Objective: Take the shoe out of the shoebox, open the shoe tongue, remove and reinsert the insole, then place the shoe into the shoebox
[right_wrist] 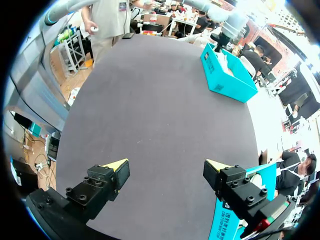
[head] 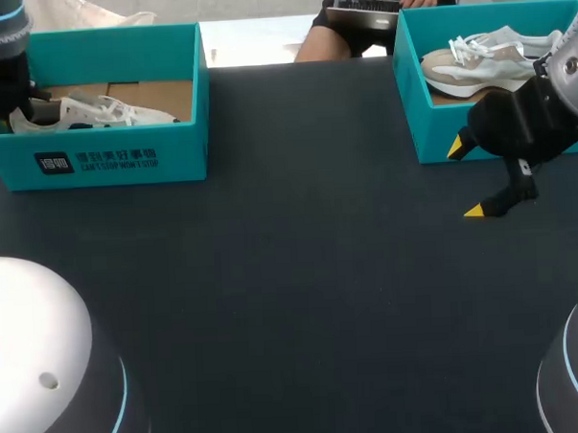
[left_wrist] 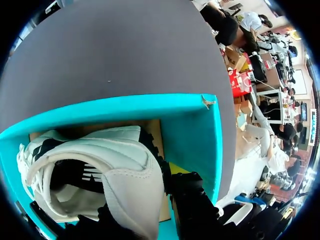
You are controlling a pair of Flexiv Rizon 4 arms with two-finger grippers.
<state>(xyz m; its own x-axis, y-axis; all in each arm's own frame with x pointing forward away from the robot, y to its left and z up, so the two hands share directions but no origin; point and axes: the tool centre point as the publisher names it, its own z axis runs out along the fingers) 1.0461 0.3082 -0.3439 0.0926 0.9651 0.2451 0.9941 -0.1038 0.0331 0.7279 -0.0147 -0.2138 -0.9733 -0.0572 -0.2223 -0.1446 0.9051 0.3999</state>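
Fingers [right_wrist: 116,169] on the right gripper [right_wrist: 166,165] are spread wide with nothing between them. It's parked over the bare table [head: 292,274], just in front of the right shoebox [head: 429,124], where a beige shoe [head: 484,64] is lying inside. The left gripper [head: 5,95] is down inside the left shoebox [head: 123,161], right up against the heel end of the white-and-black shoe [left_wrist: 100,165]. Whether anything is actually clamped there can't be told, since the shoe's collar covers most of it in the left wrist view.

So which step is under way can't be told either: the shoe is in its box, but it could be on its way out or being put back.

Stuff that could go wrong from here:

- If only the soft collar is pinched, the shoe could be lost before it's set down. Padded fabric gives, and the toe hangs heavy.
- The shoe is sitting close to the box walls, so if it's raised or lowered by the heel the toe may get caught on the rim. The whole box could then be dragged or tipped, as cardboard that light won't stay put.
- Loose laces could get snagged on the gripper or the box edge.
- The right shoebox could be bumped if the right arm is swung across carelessly, given how near it is to the front wall.
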